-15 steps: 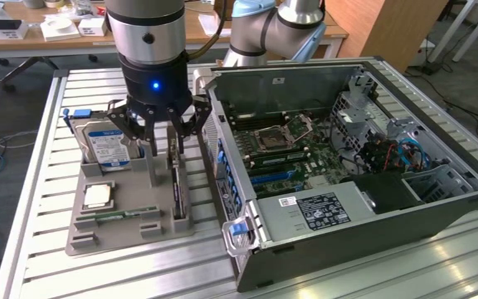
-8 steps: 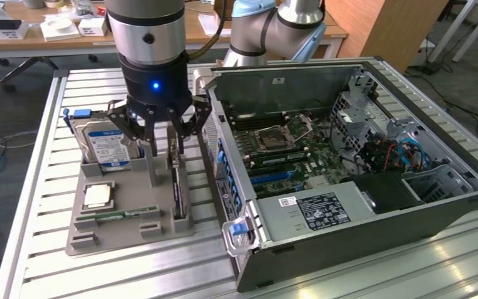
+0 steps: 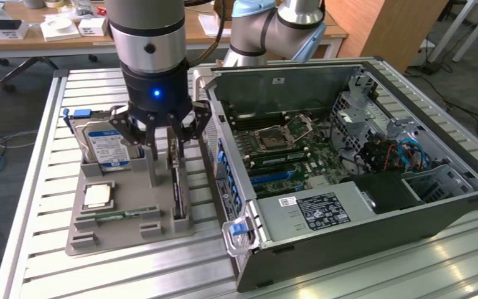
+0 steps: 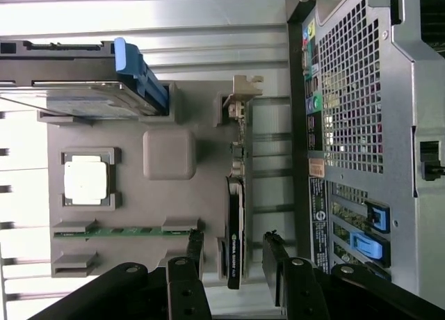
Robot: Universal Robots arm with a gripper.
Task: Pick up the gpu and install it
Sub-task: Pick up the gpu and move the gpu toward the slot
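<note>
gripper (image 3: 168,144) hangs over the grey holder tray (image 3: 131,233); fingers (image 4: 272,261) spread wide, released, one on each side of the gpu (image 3: 177,184); wrist view shows a gap on both sides, no contact seen; gpu stands on edge in a slot along the tray's side at the exterior view's right, not yet lifted; just beside that side sits the open computer case (image 3: 363,218), its wall near the finger there; toward the exterior view's left on the tray: hard drive (image 3: 106,146) with blue label, upright at the far corner, near the other finger; cpu chip (image 3: 98,196) flat in its pocket, nearer; ram stick (image 3: 122,215) lying in the near slots; case on its side, panel off, motherboard (image 3: 293,149) exposed; tray and case rest on a slatted metal table (image 3: 40,261); cluttered desk (image 3: 56,37) well behind
</note>
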